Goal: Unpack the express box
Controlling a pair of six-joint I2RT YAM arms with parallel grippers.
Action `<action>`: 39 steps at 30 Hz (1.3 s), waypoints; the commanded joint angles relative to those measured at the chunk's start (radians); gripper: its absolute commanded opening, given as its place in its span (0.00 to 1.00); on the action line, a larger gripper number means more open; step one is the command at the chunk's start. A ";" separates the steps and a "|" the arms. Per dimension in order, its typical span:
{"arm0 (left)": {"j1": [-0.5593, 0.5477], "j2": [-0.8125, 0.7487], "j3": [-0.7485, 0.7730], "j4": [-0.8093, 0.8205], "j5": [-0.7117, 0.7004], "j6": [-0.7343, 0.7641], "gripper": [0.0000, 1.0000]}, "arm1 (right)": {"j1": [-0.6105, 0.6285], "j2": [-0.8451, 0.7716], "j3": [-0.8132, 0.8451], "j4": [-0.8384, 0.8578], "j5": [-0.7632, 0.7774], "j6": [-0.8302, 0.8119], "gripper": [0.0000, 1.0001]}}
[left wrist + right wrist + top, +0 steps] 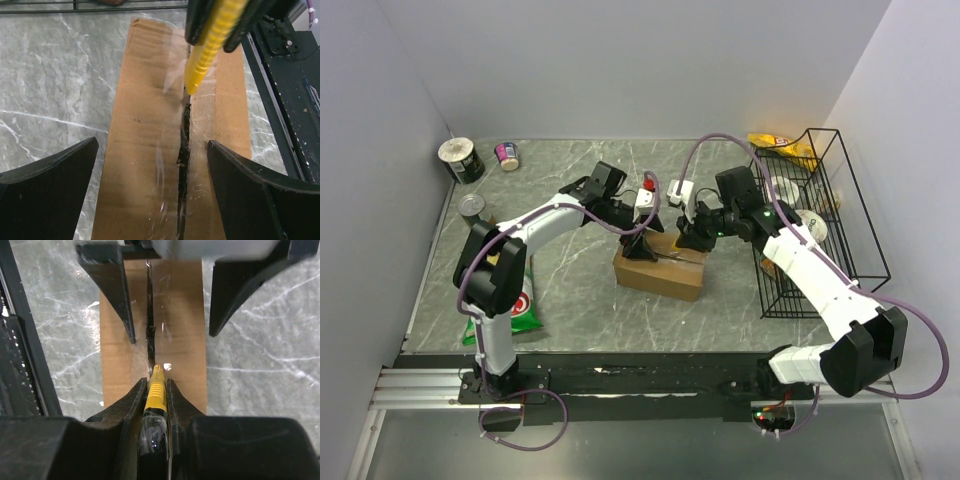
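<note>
One step is in hand: slitting the taped seam of the express box, which sits mid-table. The right gripper clenches a yellow cutter. The left gripper straddles the box, jaws released. Next, probably, the blade needs drawing through the remaining tape.

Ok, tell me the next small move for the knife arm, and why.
Probably draw the yellow utility knife back along the express box's taped seam toward the right gripper holding it: the tape beyond the blade is already slit, and the stretch nearer that gripper looks uncut.
</note>
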 commanded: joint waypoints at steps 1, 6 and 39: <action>-0.010 -0.004 -0.036 0.011 0.015 0.047 0.98 | -0.038 -0.052 -0.004 0.021 -0.006 0.028 0.00; -0.010 -0.004 -0.060 0.037 -0.019 0.016 0.98 | -0.102 -0.112 -0.049 0.021 -0.052 0.019 0.00; -0.004 0.046 -0.019 0.073 -0.008 -0.122 0.99 | -0.157 -0.300 -0.265 0.090 -0.069 -0.134 0.00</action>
